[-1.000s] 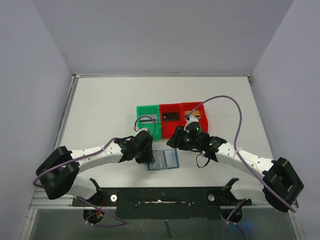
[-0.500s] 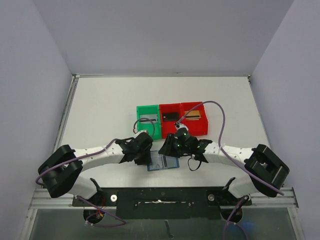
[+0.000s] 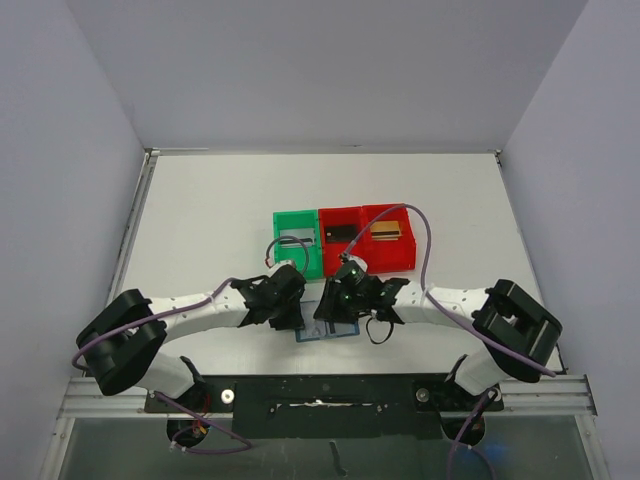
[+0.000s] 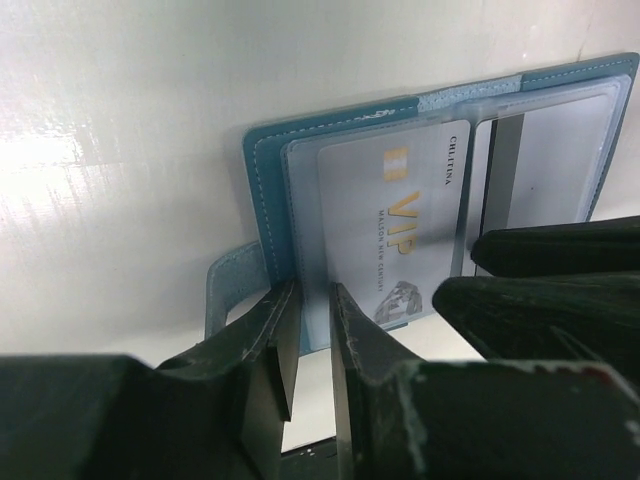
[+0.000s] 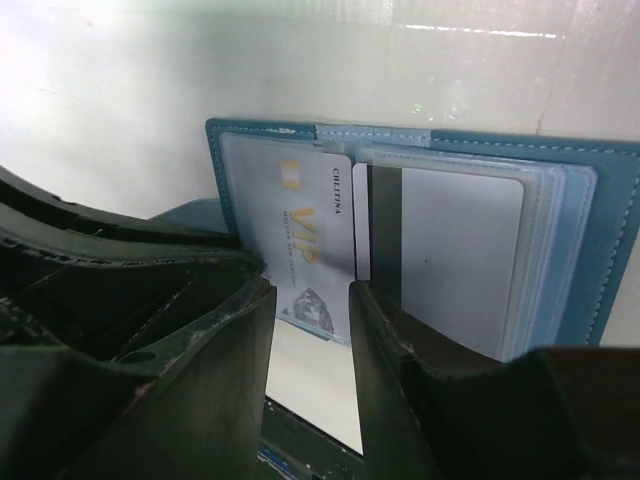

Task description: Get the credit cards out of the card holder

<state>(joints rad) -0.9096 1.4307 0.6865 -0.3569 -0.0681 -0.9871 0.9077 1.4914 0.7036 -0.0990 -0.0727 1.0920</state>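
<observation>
Two things have shifted in the last second: the right pincer [image 5: 310,295] has swung away from the red bins [image 3: 395,258] and now hangs beside the left pincer [image 4: 312,305], and the left one's jaws have drawn in. The holder [image 4: 262,180] lies open on the table under both, its left panel just ahead of the left pincer. That pincer's jaws stand nearly together astride the panel's near corner, and we cannot tell whether they already bite. The right pincer's jaws stand apart and empty, with the near edge of the VIP card [image 5: 305,240] in the gap between them. A second card [image 5: 460,250] lies just to their right, and both cards sit in their sleeves. We judge that the left pincer is pinning the holder so the right can draw the VIP card toward itself; at least two cards are not yet out.
</observation>
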